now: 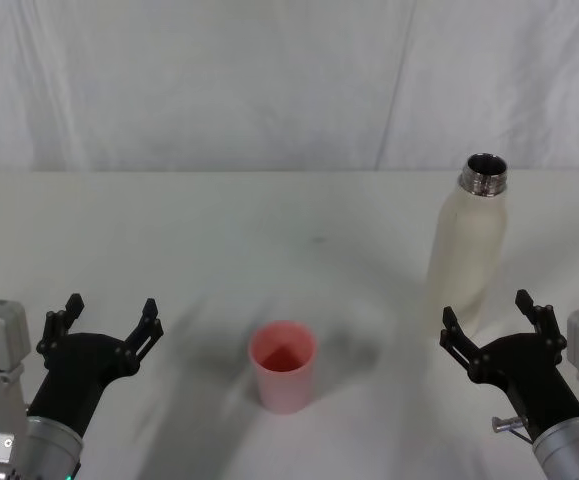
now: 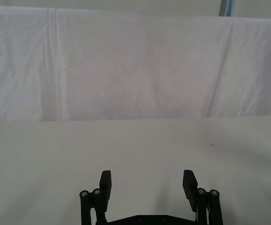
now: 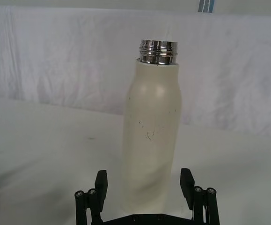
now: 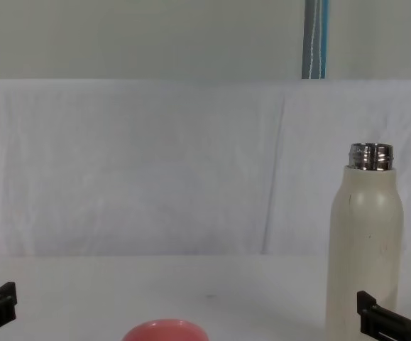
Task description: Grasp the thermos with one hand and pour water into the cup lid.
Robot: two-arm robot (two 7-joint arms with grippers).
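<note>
The cream-white thermos (image 1: 466, 252) stands upright on the right of the table, its steel neck open at the top; it also shows in the right wrist view (image 3: 152, 136) and the chest view (image 4: 363, 249). My right gripper (image 1: 490, 320) is open just in front of its base, the fingers (image 3: 101, 183) stopping short of the bottle. The salmon-pink cup lid (image 1: 284, 365) stands upright near the table's front middle, its rim (image 4: 165, 331) low in the chest view. My left gripper (image 1: 109, 318) is open at the front left, holding nothing (image 2: 147, 183).
A white cloth covers the table (image 1: 219, 240) and hangs as a backdrop (image 1: 269, 80) behind it. A blue-and-white strip (image 4: 315, 39) hangs on the wall behind.
</note>
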